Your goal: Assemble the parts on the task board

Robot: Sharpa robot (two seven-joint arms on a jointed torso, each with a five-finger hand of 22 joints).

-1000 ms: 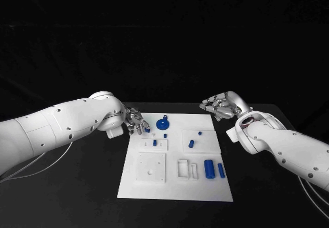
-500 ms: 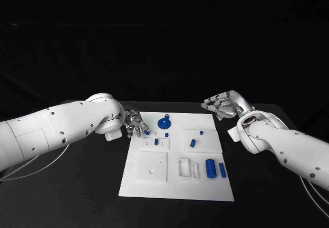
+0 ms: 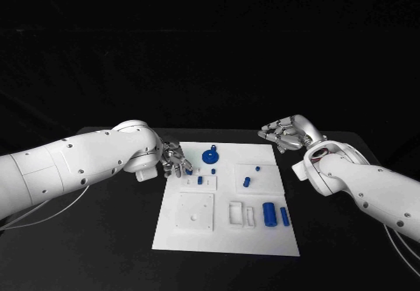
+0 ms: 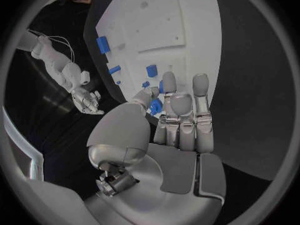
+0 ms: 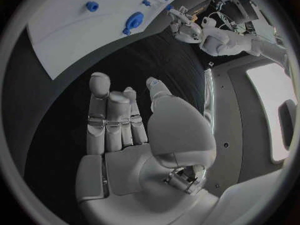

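Note:
The white task board [image 3: 197,236] lies mid-table with blue parts on it. A round blue part [image 3: 210,156] stands near its far edge, small blue pieces [image 3: 247,180] lie in the middle, and two blue cylinders [image 3: 269,214] lie near the right edge. My left hand [image 3: 175,162] hovers over the board's far left edge and pinches a small blue part [image 4: 155,106] between thumb and a finger. My right hand [image 3: 281,136] is raised beyond the board's far right corner, fingers bent, thumb close to the fingertips, palm [image 5: 125,150] holding nothing.
Black table [image 3: 105,242] surrounds the board on all sides. White recessed blocks [image 3: 195,212] take up the board's near left part. In the left wrist view the right hand [image 4: 84,97] shows across the board [image 4: 187,15].
My left hand has moved a little nearer along the board's left edge, carrying the small blue part with it. The right hand has barely moved.

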